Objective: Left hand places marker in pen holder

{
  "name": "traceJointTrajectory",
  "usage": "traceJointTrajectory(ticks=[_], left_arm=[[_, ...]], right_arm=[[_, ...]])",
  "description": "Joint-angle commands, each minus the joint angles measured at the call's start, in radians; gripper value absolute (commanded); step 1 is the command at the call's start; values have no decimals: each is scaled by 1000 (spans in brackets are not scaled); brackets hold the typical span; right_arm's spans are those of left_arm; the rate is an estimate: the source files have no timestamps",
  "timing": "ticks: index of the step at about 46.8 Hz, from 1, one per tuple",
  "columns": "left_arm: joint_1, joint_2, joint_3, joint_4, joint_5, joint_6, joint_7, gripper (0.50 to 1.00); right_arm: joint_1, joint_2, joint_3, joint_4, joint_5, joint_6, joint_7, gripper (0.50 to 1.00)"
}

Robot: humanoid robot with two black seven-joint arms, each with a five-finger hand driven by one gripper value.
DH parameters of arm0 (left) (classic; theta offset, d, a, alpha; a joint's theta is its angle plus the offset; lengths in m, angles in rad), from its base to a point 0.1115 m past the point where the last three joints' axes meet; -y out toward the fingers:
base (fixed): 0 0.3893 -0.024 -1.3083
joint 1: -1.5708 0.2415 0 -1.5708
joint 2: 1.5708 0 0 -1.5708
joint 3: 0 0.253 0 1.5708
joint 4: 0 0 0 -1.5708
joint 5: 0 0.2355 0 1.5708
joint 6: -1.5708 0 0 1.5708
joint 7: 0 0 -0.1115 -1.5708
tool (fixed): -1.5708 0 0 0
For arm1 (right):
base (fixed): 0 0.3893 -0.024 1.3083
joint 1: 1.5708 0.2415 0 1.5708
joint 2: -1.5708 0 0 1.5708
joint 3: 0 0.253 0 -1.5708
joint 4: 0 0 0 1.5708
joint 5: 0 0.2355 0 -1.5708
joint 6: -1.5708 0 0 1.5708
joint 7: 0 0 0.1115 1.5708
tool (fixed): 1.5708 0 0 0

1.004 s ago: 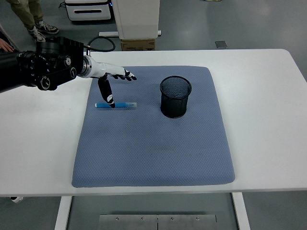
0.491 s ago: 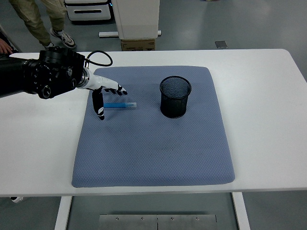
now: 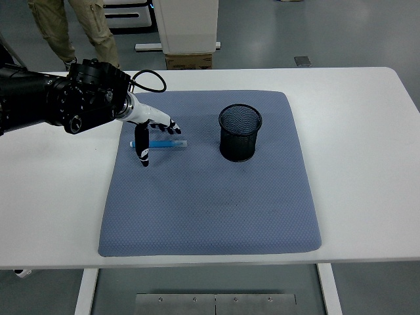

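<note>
**Left hand over marker, holder empty**

Left hand (image 3: 149, 131): shifted rightward since half a second ago, now over the marker's left end; fingers spread, one pointing down past the barrel, gripping nothing. Marker (image 3: 165, 143): slim blue cylinder, flat on the mat, unmoved, under the fingers. Mat (image 3: 216, 203): grey-blue, dimpled, rounded corners. Holder (image 3: 240, 132): black wire mesh, round, upright, well right of the hand. Table (image 3: 367, 164): smooth white.
</note>
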Motion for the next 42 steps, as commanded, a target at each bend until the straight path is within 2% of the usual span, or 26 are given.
traceJointTrajectory(ticks=[1, 28, 30, 38, 42], left_arm=[[0, -7, -1, 2, 5, 0, 1, 1000], [5, -19, -9, 6, 5, 6, -1, 1000], [5, -19, -9, 6, 5, 6, -1, 983], [5, -23, -4, 8, 15, 6, 1, 965], [5, -25, -4, 8, 45, 6, 3, 889]], right_arm=[[0, 0, 0, 0, 0, 0, 0, 1000], [0, 0, 0, 0, 0, 0, 0, 1000], [0, 0, 0, 0, 0, 0, 0, 1000], [0, 0, 0, -1, 0, 0, 0, 1000], [0, 0, 0, 0, 0, 0, 0, 1000]])
